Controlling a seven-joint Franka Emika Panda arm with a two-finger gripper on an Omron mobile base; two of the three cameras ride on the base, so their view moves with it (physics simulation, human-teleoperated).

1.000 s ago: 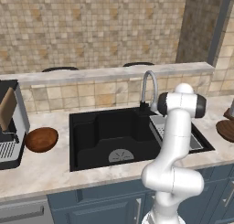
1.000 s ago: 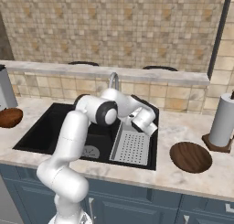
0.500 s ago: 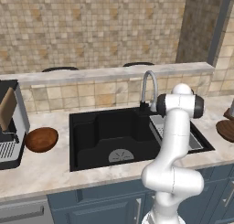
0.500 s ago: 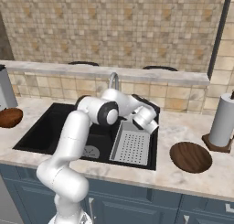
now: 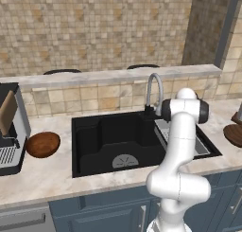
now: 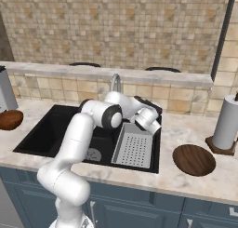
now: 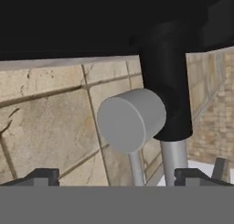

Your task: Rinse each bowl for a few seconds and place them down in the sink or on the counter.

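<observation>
Sink [image 5: 94, 146]: black basin set in the counter [image 5: 42, 179], round grey drain [image 5: 125, 161] on its floor. A grey perforated tray [image 6: 135, 150] occupies its right end.

Faucet [image 5: 154, 91]: curved silver spout behind the basin, on a dark base. In the hand view you look at it from very close: the dark base [image 7: 167, 90], and a round grey knob [image 7: 131, 120] on a thin stem in front of it.

Bowl, first [image 5: 42, 144]: reddish-brown, upright on the counter left of the sink, just beside the coffee machine [image 5: 10, 131]. You see the same bowl at the left edge of the right base view [image 6: 9, 119].

Bowl, second [image 6: 194, 159]: upright on the counter right of the sink, near the paper towel roll [image 6: 228, 122] on its wooden stand. In the left base view it sits at the right edge [image 5: 234, 135].

Gripper [image 6: 149, 122]: above the back right part of the sink, next to the faucet. In the hand view, the gripper [image 7: 117, 176] has its fingertips [image 7: 43, 175] well apart, the knob's stem between them; contact with the knob probably none, though you cannot tell for sure. Nothing is held.
</observation>
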